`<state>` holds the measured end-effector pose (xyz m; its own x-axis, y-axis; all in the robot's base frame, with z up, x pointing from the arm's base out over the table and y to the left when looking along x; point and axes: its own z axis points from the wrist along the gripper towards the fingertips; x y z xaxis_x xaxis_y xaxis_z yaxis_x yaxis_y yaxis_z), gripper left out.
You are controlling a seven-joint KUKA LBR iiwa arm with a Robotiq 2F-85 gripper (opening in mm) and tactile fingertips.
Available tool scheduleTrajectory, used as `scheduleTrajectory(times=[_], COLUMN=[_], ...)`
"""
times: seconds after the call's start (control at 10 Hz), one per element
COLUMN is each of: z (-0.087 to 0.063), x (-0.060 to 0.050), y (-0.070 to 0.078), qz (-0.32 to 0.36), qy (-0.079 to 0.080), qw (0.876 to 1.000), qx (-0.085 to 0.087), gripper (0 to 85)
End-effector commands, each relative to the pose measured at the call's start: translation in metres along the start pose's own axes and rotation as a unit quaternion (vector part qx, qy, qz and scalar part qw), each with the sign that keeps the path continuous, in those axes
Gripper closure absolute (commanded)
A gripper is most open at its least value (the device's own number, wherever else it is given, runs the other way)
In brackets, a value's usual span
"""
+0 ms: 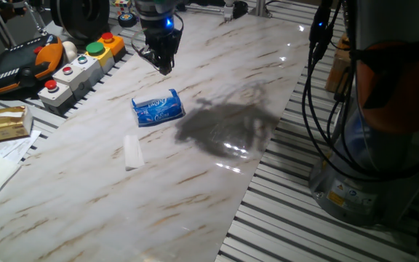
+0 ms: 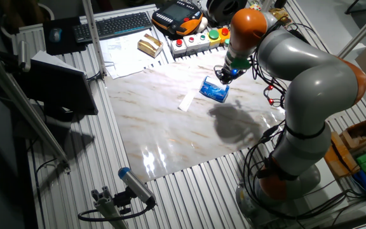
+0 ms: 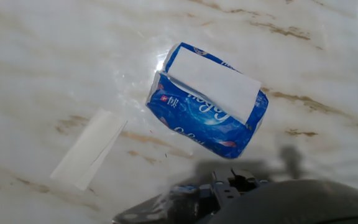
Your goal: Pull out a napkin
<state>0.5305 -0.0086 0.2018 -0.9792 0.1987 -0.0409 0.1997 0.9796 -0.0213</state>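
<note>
Marble tabletop [image 1: 195, 182] fills my views, pale with brown veins, ringed by slatted aluminium. From the fingers outward: my gripper [image 1: 162, 62] hangs above the marble in the upper middle of one fixed view, empty. Its fingertips are shut together, but they are dark and small there and cropped from the hand view.

Down and slightly left of the fingers in that fixed view lies the blue packet [image 1: 158, 108], near but apart. In the hand view it sits at centre, long axis running upper left to lower right, with the napkin [image 3: 213, 84] showing as a white rectangle in its open top. A folded white strip [image 3: 89, 148] lies apart at lower left.

I judge the coming move as a descent onto that white face, the single arm's only target.
</note>
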Motion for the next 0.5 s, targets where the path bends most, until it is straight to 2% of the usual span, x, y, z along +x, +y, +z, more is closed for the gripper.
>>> scheduleTrajectory(times=[0.0,0.2,0.4], z=[0.002,0.013,0.016], x=[-0.001,-0.003,-0.005], y=[0.000,0.000,0.000], qz=[-0.003,-0.024,-0.040], qy=[-0.002,-0.005,-0.005], qw=[1.000,1.000,0.999], qx=[0.001,0.005,0.005], gripper=[84.3,84.3,84.3])
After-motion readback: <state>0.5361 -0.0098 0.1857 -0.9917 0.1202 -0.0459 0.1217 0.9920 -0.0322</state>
